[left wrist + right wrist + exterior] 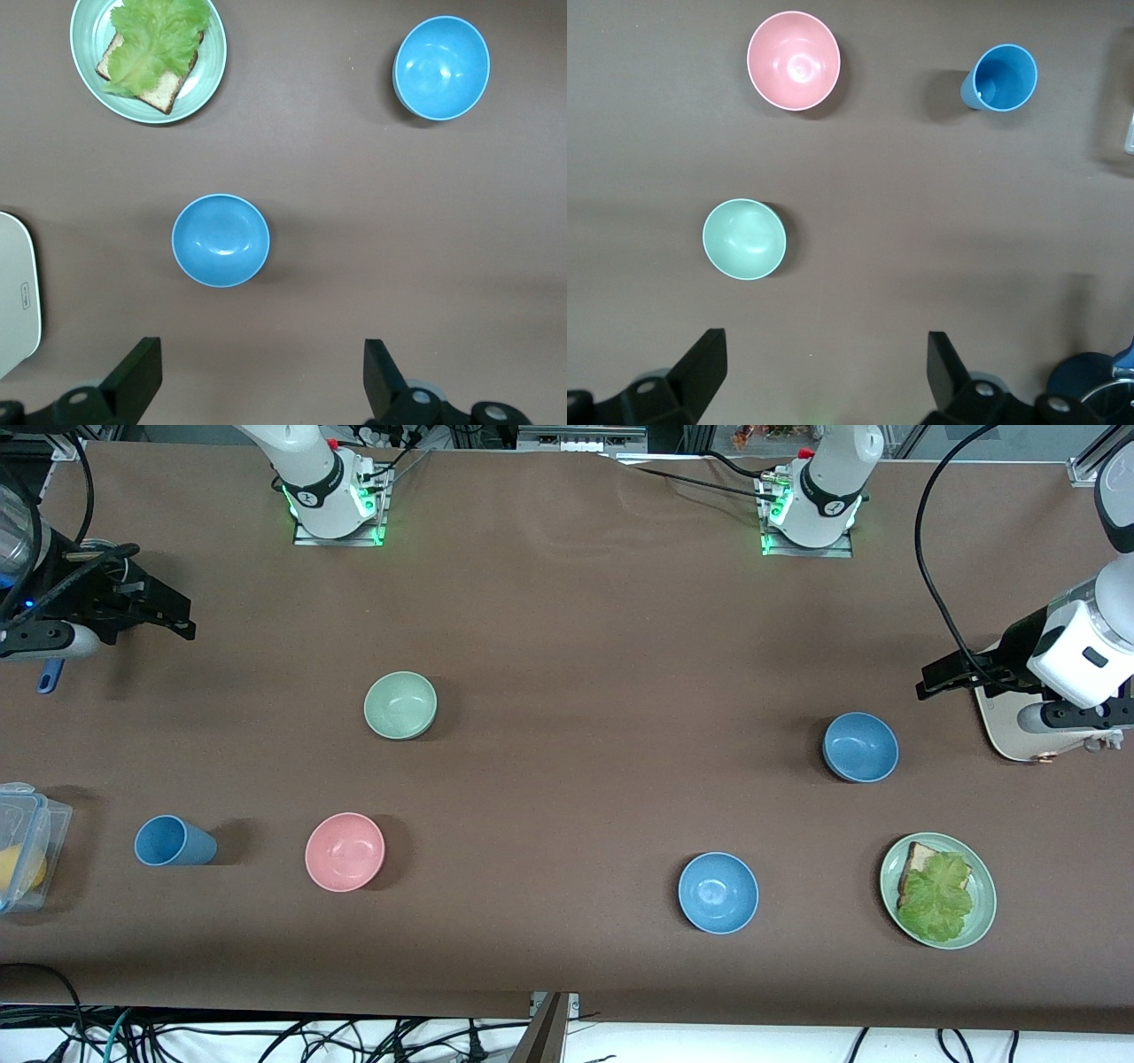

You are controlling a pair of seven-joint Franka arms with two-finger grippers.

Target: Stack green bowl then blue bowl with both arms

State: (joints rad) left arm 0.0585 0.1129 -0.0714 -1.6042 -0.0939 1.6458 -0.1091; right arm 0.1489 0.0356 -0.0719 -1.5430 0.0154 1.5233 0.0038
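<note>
The pale green bowl [400, 705] stands upright on the table toward the right arm's end; it also shows in the right wrist view [744, 239]. The duller blue bowl [860, 747] stands toward the left arm's end, and shows in the left wrist view [221, 240]. My right gripper [182, 622] hangs open and empty over the table at the right arm's end [827, 350]. My left gripper [928, 682] hangs open and empty over the table at the left arm's end, beside the blue bowl [261, 354].
A brighter blue bowl [718, 892] and a green plate [985, 908] with bread and lettuce lie nearer the front camera. A pink bowl [345, 851], a blue cup [174, 841] and a clear plastic box [22, 846] stand toward the right arm's end. A white board [1001, 731] lies under the left arm.
</note>
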